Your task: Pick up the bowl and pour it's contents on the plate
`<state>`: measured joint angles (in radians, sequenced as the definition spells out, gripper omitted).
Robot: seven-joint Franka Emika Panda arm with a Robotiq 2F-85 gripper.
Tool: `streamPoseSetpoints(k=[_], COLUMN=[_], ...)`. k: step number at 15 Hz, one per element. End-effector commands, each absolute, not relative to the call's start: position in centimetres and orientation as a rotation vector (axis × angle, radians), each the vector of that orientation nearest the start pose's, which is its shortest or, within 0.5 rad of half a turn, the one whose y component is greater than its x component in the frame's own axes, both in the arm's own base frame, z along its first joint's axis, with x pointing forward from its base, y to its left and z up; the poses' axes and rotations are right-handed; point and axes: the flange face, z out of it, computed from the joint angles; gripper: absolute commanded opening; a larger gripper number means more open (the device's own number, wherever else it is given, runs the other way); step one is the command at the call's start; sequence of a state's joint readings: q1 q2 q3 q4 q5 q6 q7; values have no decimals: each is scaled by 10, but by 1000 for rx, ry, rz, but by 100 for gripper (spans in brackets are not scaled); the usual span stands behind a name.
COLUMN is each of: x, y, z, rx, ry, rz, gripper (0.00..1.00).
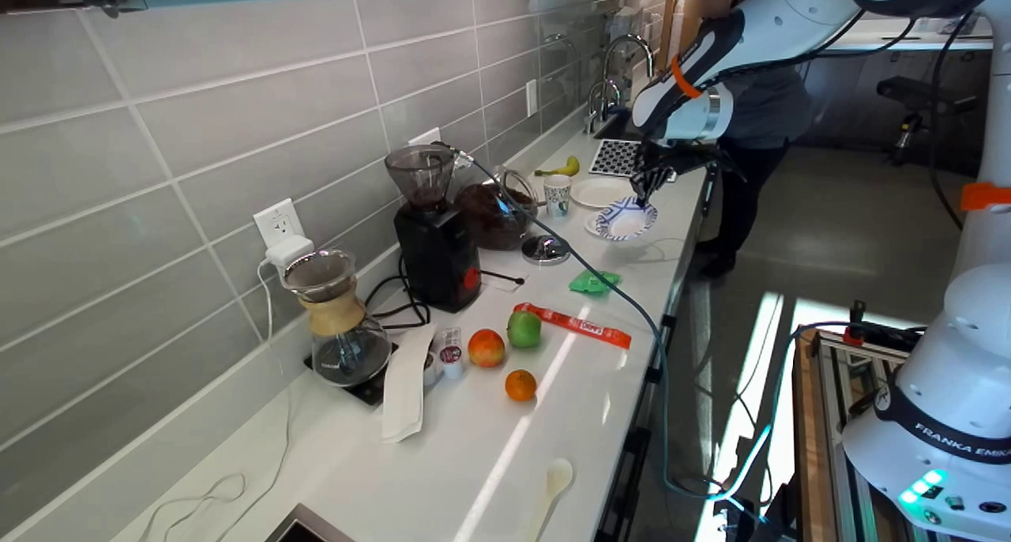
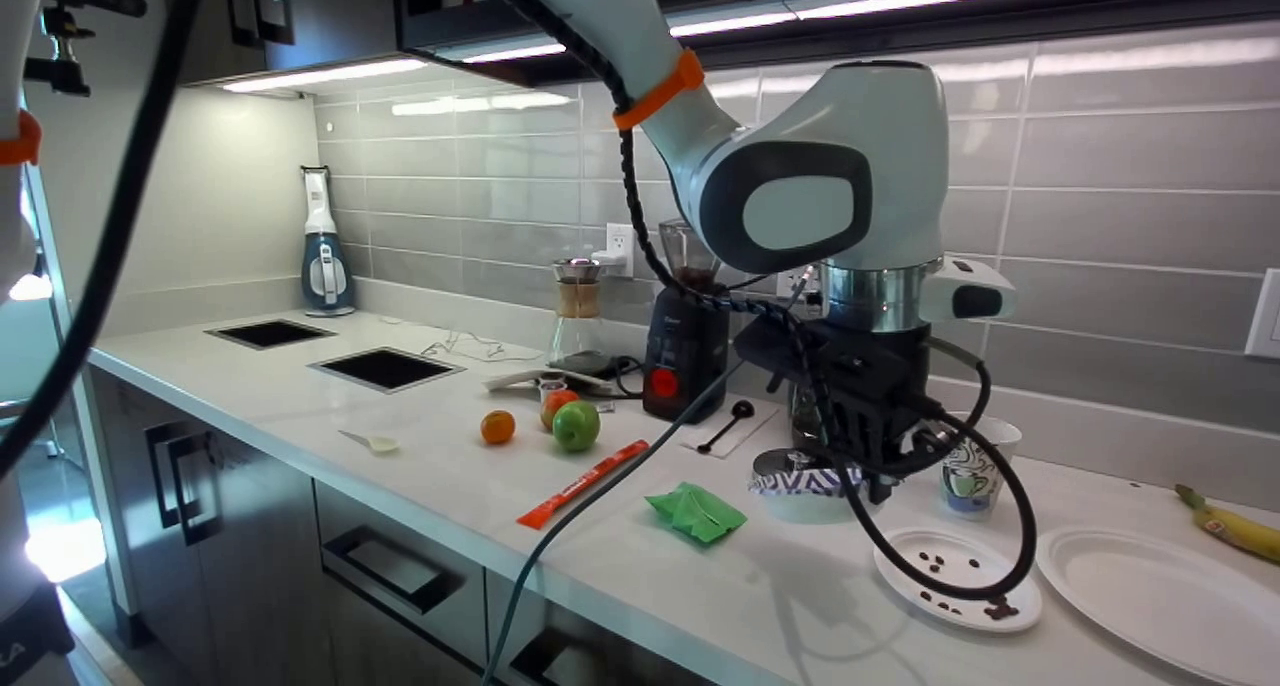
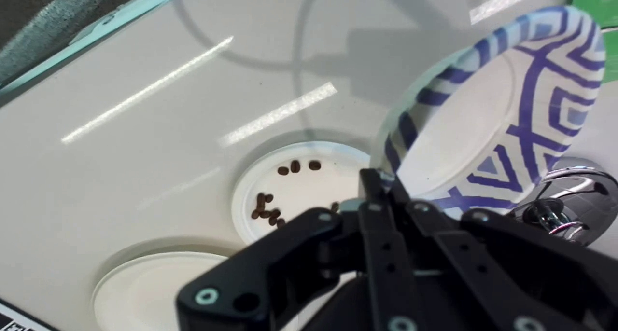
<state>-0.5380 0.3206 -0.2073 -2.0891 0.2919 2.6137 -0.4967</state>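
Closest to us is the black gripper (image 3: 381, 184), its two fingers pinched together on the rim of the bowl (image 3: 487, 114), which hangs tilted above the counter (image 3: 120, 186). Held by the rim, the bowl has its mouth free, which we judge suits pouring. Just beside it and lower, the plate (image 3: 309, 191) lies flat, wide enough to catch the beans (image 3: 263, 210) that sit scattered on it. We see none in the visible part of the bowl, so we think the pour is nearly done and setting the bowl down is left. In an exterior view, the bowl is left of the plate, the cup (image 2: 970, 491) stands on the plate's far side, the big plate (image 2: 1140, 586) lies to the right and the green packet (image 2: 698, 511) is left of the bowl, so the best room for moving seems to be toward the counter's near edge. That edge is also a risk: a bowl let go there could tip off. A black cable (image 2: 1026, 528) loops in front of the plate; we cannot tell whether it touches.
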Motion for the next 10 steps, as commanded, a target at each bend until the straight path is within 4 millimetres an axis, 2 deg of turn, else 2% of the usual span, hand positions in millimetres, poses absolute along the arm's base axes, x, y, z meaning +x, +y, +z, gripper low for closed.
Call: streamPoseSetpoints(k=[1,10], x=[449,461], y=[-413,-417], z=[278,247], rx=[-3001,-2875], ry=[693,699], rz=[-361,-342], gripper=[1,1])
